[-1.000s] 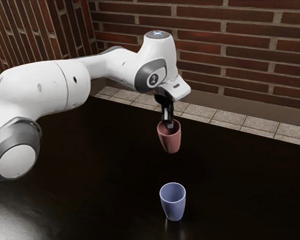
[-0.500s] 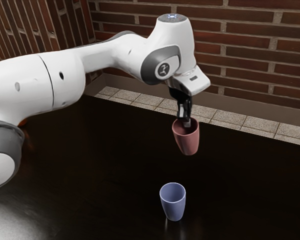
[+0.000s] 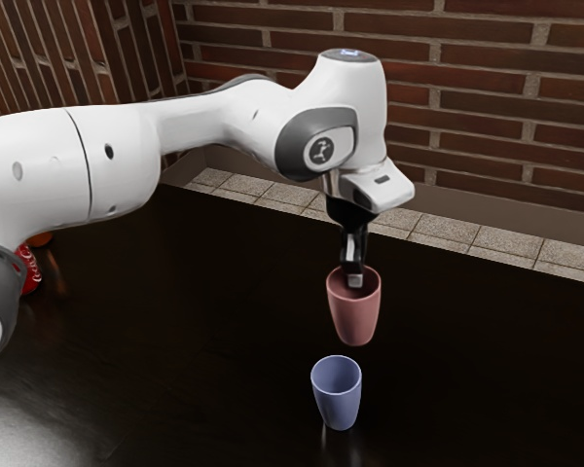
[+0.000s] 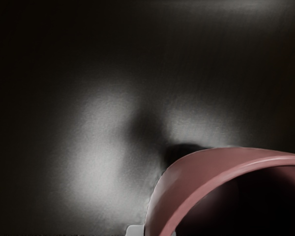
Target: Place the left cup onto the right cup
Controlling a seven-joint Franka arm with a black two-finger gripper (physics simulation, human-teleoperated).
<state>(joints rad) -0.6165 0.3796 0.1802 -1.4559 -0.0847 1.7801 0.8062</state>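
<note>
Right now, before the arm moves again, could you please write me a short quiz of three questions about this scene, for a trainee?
1. True or false: the red cup hangs in the air, held at its rim by the gripper.
2. How is the blue cup placed? A) upright on the table; B) lying on its side; C) inside the red cup.
3. In the exterior view, does the red cup touch the blue cup?

Key: 1 true; 2 A; 3 no, a gap shows between them.
</note>
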